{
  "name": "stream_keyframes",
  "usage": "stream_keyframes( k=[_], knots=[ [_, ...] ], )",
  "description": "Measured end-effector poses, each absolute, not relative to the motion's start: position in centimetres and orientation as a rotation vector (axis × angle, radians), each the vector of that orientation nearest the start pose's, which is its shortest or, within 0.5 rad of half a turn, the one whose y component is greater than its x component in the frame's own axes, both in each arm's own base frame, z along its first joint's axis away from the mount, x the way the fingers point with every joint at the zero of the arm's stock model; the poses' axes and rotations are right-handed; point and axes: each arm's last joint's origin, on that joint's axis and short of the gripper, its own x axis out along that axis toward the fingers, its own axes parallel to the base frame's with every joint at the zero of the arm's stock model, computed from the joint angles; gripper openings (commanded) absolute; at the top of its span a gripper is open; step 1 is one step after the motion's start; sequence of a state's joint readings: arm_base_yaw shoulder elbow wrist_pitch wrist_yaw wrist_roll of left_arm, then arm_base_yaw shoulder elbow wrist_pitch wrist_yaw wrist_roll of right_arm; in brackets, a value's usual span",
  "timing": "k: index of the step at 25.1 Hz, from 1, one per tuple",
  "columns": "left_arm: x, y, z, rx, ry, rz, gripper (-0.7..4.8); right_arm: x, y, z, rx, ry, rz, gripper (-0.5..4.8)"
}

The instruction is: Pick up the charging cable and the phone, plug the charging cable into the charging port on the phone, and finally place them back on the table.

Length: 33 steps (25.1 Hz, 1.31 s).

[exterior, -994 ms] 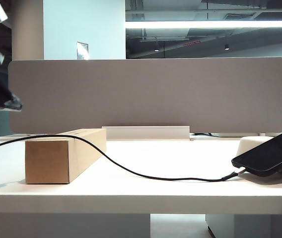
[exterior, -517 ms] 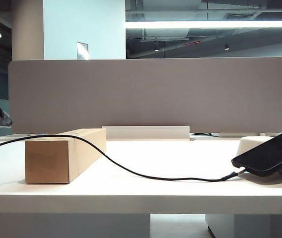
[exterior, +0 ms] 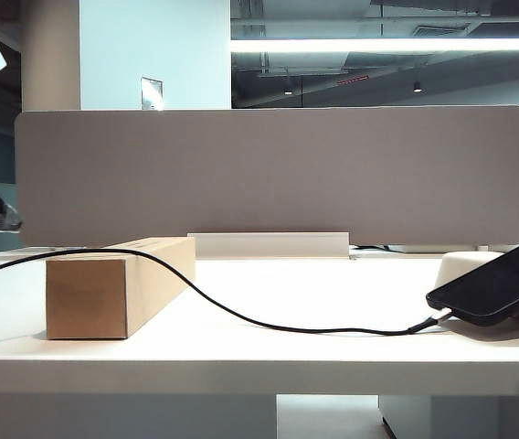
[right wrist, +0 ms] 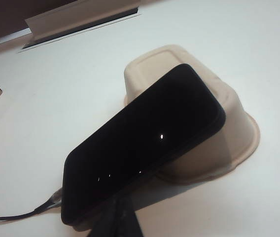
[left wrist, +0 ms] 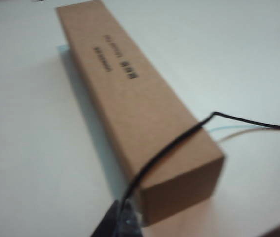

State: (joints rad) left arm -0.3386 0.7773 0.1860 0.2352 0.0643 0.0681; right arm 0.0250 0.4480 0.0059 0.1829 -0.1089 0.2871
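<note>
The black phone (exterior: 497, 282) (right wrist: 145, 143) leans tilted on an upturned cream tray (right wrist: 228, 143), its low end near the table (exterior: 333, 357). The charging cable (exterior: 241, 320) (left wrist: 179, 140) runs from the left edge over the cardboard box to the phone. Its silver-tipped plug (right wrist: 51, 201) (exterior: 421, 325) sits in the phone's low short edge, covering the charging port. My left gripper (exterior: 5, 219) (left wrist: 124, 221) hangs shut in the air at the far left, above the cable and holding nothing. My right gripper (right wrist: 122, 219) is shut beside the phone's near edge, holding nothing.
A long cardboard box (exterior: 113, 288) (left wrist: 130, 98) lies at the left of the table with the cable draped over its near end. A grey partition panel (exterior: 269, 174) closes off the back, with a white cable slot (exterior: 269, 244) at its foot.
My left gripper has drawn back to the left, toward the edge of the exterior view. Phone, cable and box have not moved.
</note>
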Motion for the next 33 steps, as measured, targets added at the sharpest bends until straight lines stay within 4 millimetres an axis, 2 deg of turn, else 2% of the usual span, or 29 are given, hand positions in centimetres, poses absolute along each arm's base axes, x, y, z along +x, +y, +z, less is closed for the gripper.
stream_keyframes(
  k=[6,14,22,33],
  knots=[
    [14.0,-3.1,16.7,0.102,0.258,-0.228,-0.06,12.2,0.6,14.2,0.296,0.278,0.095,-0.01],
    [11.7,-0.7,15.6,0.053,0.122,-0.081,-0.06,12.2,0.6,14.2,0.296,0.279,0.094,-0.01],
    [10.4,0.4,15.8,0.045,0.091,-0.012,-0.06,12.2,0.6,14.2,0.296,0.287,0.093,-0.01],
    [9.7,0.4,15.7,0.047,0.077,-0.007,-0.06,12.2,0.6,14.2,0.296,0.287,0.093,-0.01]
  ],
)
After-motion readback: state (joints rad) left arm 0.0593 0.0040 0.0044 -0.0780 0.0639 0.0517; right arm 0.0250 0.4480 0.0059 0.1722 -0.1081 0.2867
